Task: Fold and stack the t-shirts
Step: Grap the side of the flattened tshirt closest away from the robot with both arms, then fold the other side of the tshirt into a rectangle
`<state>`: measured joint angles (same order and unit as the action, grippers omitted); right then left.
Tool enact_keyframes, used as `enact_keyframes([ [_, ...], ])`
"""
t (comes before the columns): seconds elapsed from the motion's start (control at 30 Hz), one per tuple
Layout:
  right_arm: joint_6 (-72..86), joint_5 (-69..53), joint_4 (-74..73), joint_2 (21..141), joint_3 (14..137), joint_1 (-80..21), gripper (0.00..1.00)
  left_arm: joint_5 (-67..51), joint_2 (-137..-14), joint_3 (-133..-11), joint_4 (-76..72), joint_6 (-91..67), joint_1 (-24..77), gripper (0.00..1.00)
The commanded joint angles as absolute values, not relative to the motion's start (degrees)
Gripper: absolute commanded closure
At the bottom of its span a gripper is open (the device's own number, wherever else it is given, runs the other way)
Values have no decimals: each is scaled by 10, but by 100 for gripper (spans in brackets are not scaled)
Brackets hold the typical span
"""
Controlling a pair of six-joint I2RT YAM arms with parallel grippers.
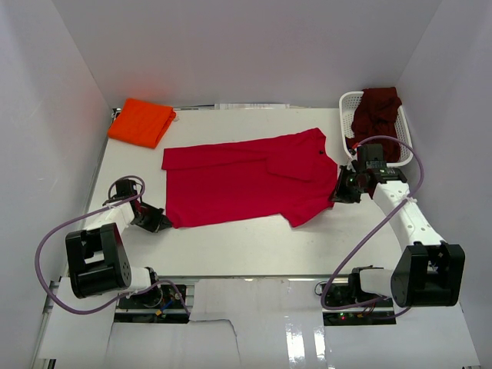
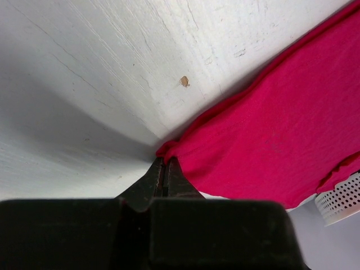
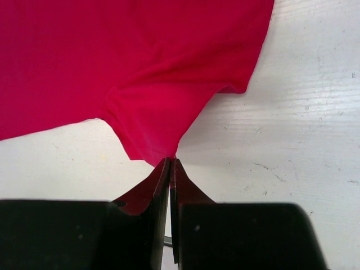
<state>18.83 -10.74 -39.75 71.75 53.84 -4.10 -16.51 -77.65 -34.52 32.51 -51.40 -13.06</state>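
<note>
The top external camera looks down from high behind the near edge over the whole white table (image 1: 254, 246). The wrist cameras sit close behind the left gripper (image 2: 165, 169) and right gripper (image 3: 170, 166), facing the bright red cloth t-shirt (image 1: 246, 181), shared by all views.

The white counter (image 1: 254, 246) carries 3 things. A red t-shirt (image 1: 246, 181) lies spread flat across its middle. A folded orange t-shirt (image 1: 141, 123) sits at the far left corner, and a white lattice basket (image 1: 347, 104) stands at the far right corner.
</note>
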Motion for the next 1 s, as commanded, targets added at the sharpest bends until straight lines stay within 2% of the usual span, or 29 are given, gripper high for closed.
enact_keyframes([
  [0.0, 180, -118, -408, 724, 572, -40, 92, -175, -775, -357, 321, -516, -134, 100],
  [0.53, 179, -127, -407, 787, 659, -40, 92, -201, -792, -439, 352, -522, -134, 100],
  [0.97, 183, -115, -408, 857, 732, -39, 92, -219, -814, -460, 357, -531, -138, 100],
])
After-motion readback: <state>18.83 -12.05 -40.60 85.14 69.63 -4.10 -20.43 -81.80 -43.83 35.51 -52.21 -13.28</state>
